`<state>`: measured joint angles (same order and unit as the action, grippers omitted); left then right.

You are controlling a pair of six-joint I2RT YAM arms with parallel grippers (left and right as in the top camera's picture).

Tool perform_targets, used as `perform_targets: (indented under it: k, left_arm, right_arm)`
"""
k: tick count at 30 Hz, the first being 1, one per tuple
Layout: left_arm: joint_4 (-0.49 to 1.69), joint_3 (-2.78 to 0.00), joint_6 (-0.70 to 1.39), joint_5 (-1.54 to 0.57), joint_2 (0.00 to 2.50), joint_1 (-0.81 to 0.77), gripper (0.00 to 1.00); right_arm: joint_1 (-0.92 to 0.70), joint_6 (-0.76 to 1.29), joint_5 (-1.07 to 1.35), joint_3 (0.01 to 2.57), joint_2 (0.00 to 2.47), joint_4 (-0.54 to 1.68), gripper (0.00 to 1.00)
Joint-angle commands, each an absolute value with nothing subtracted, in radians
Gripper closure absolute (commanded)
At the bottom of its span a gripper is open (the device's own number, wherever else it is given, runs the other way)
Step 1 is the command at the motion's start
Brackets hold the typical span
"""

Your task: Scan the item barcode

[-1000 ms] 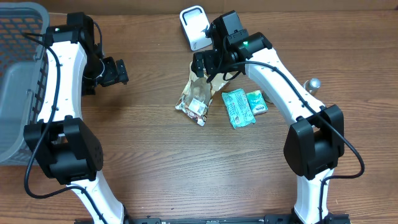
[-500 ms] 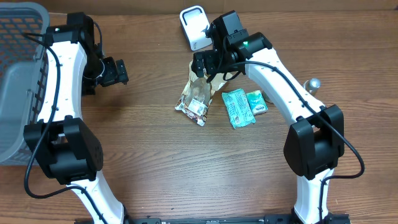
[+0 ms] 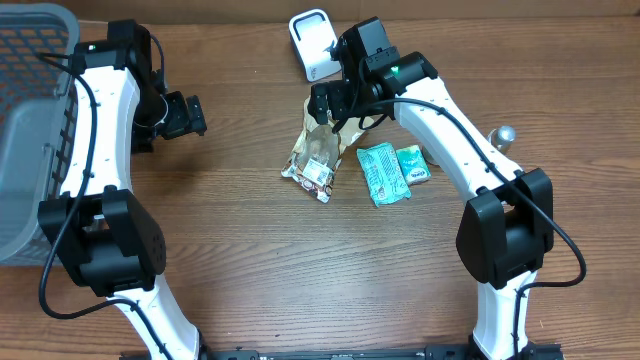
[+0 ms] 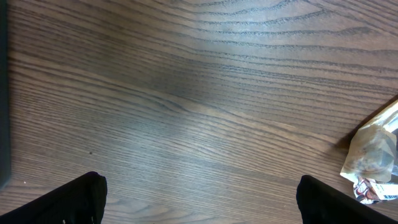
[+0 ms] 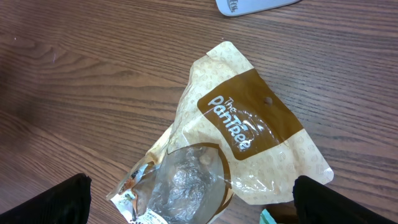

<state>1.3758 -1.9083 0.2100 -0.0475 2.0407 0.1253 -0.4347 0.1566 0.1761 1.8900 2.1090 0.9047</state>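
Note:
A beige and brown snack pouch with a clear window lies flat on the wooden table, its barcode end toward the front. My right gripper hangs open well above the pouch's upper end. In the right wrist view the pouch fills the space between the wide-spread jaws of the right gripper, and nothing is held. A white scanner stands at the back of the table, just behind the pouch. My left gripper is open over bare wood at the left, well apart from the pouch.
Two teal packets lie right of the pouch. A grey mesh basket occupies the far left edge. A small silver knob sits beside the right arm. The scanner's base shows at the top of the right wrist view.

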Motion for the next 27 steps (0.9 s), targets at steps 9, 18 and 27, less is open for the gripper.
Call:
perform_targets:
  k: [9, 18, 27]
  left_arm:
    - [1.375, -1.916, 0.224, -0.044, 1.955, 0.118, 0.01]
    - [1.375, -1.916, 0.224, -0.044, 1.609, 0.118, 0.00]
    - [1.376, -1.916, 0.224, -0.044, 1.211, 0.118, 0.00]
  right_arm:
    - [-0.436, 0.153, 0.170, 1.898, 2.104, 0.899, 0.00]
    - [-0.436, 0.153, 0.170, 1.898, 2.104, 0.899, 0.00]
    - [-0.436, 0.153, 0.170, 1.898, 2.104, 0.899, 0.00]
